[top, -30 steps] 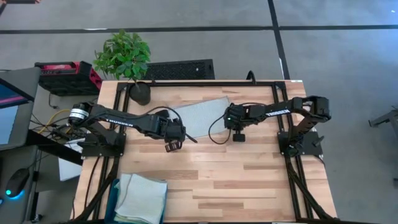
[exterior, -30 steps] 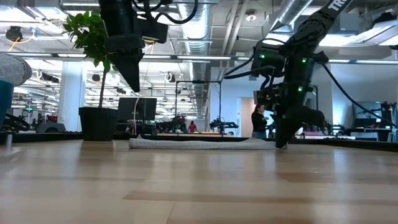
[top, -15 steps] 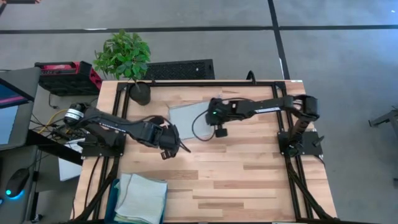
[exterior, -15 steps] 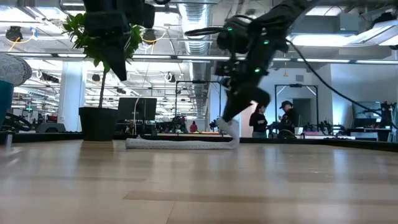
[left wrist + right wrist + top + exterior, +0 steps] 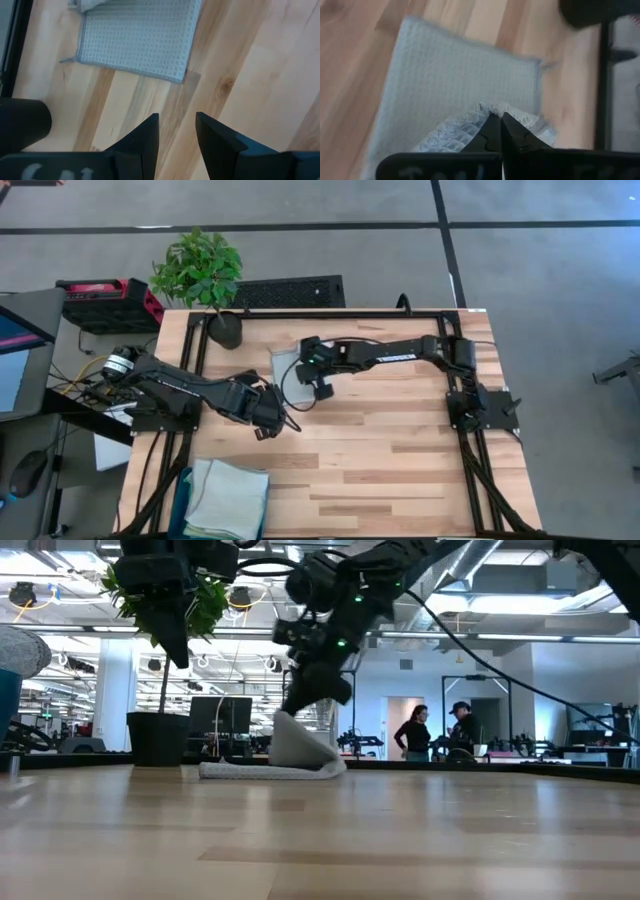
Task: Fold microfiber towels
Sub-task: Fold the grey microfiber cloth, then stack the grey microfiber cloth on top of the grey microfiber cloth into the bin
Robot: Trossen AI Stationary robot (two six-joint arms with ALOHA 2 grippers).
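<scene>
A pale grey microfiber towel [image 5: 286, 363] lies at the far middle of the table, partly doubled over. My right gripper [image 5: 308, 370] is above it and shut on one end, which rises off the flat part in the low view [image 5: 298, 745]. My left gripper [image 5: 266, 422] is open and empty above bare wood, just near-left of the towel; its wrist view shows the towel [image 5: 140, 35] ahead. Other towels, a light green one on top [image 5: 230, 498], lie stacked in the teal bin [image 5: 183, 492] at the near left. My right gripper pinches the towel's raised edge [image 5: 492, 107] between its two shut fingers, slanting down from the table's right side. The held end stands lifted and curls over the lower layer [image 5: 262, 770], which lies flat on the table. The cloth is slack.
A potted plant [image 5: 224, 328] stands at the far left corner, close to the towel. Bare wood spreads over the table's middle and right. Black frame rails run along the table's sides. People [image 5: 413, 735] stand in the room beyond the far edge.
My right gripper has gone toward the table's left edge with the towel's right end, lifting it and carrying it over the left part, which has stayed flat. The towel now covers about half its earlier length. My left gripper has drawn back toward the near left.
</scene>
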